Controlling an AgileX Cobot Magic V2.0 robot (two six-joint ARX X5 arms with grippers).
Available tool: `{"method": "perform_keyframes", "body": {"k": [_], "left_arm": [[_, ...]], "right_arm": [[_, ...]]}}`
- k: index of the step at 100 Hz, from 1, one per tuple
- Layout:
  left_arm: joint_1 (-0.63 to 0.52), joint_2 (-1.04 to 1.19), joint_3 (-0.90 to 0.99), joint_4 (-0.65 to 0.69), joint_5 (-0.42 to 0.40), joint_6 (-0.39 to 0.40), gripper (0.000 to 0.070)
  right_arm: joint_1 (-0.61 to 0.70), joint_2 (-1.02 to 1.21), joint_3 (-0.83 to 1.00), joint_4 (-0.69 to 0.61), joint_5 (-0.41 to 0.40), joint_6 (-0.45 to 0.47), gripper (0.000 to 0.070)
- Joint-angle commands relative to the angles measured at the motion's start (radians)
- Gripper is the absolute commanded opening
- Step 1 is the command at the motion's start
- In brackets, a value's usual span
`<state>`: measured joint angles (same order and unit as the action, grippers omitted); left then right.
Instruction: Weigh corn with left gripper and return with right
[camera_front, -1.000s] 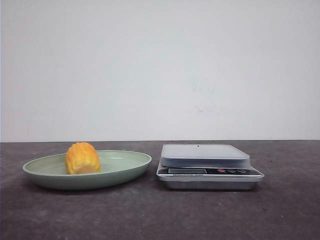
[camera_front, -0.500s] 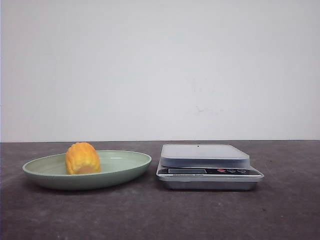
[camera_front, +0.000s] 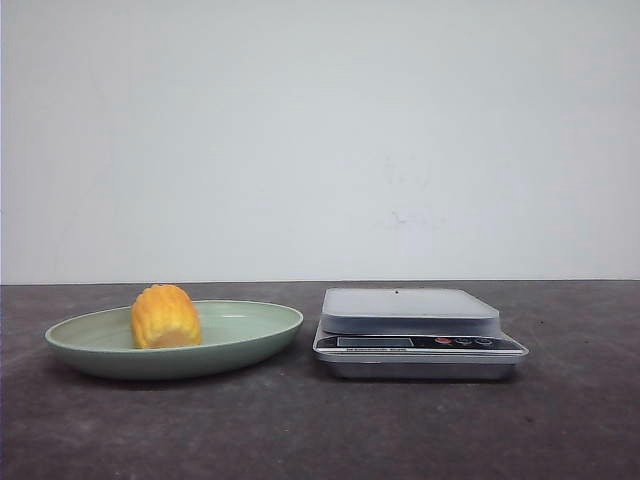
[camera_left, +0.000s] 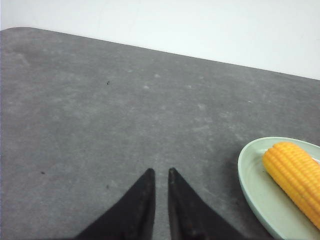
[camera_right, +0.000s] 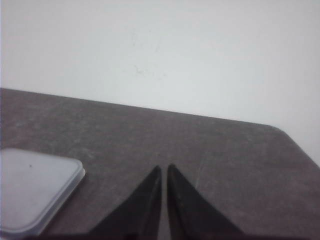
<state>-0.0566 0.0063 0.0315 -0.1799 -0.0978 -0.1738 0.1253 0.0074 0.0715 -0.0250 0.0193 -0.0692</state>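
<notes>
A stubby yellow-orange corn cob (camera_front: 165, 316) lies in a pale green plate (camera_front: 250, 340) on my dark grey speckled tabletop (camera_front: 320, 430), beside a silver digital scale (camera_front: 415, 335). A plain white wall (camera_front: 320, 140) stands behind. My left tool (camera_left: 161, 175) and right tool (camera_right: 164, 170) hover far apart, holding nothing.

The bench (camera_front: 300, 430) is dark grey and matt, with a faintly mottled, slightly rough look. The plate (camera_front: 250, 345) is pale green, smooth, with a soft sheen like glazed ceramic or plastic. The corn (camera_front: 165, 316) is yellow-orange, ribbed with kernel rows, with a dull, plastic-like surface. The scale (camera_front: 420, 345) has a smooth, semi-matt grey platform over a shiny, metal-looking silver body with a dark glossy front panel. The fingers (camera_left: 140, 205) of both arms are black and matt. The wall (camera_front: 320, 140) is white, matt, lightly scuffed.
</notes>
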Motion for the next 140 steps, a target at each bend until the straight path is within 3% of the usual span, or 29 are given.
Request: {"method": "perform_keyframes", "body": {"k": [1,37,71,140], "left_arm": [[0.0,0.0,-0.014,-0.008,0.002,0.007,0.0],[0.0,0.0,-0.014,-0.008,0.002,0.007,0.0],[0.0,0.0,-0.014,-0.008,0.002,0.007,0.0],[-0.001,0.0,-0.014,-0.008,0.002,0.007,0.0]], "right_arm": [[0.001,-0.003,-0.032,0.03,0.0,0.027,0.0015],[0.001,-0.003,-0.058,-0.159,0.0,0.063,0.0015],[0.001,-0.003,-0.056,-0.053,0.0,0.062,0.0015],[0.001,-0.003,-0.056,-0.049,0.0,0.062,0.0015]]}}
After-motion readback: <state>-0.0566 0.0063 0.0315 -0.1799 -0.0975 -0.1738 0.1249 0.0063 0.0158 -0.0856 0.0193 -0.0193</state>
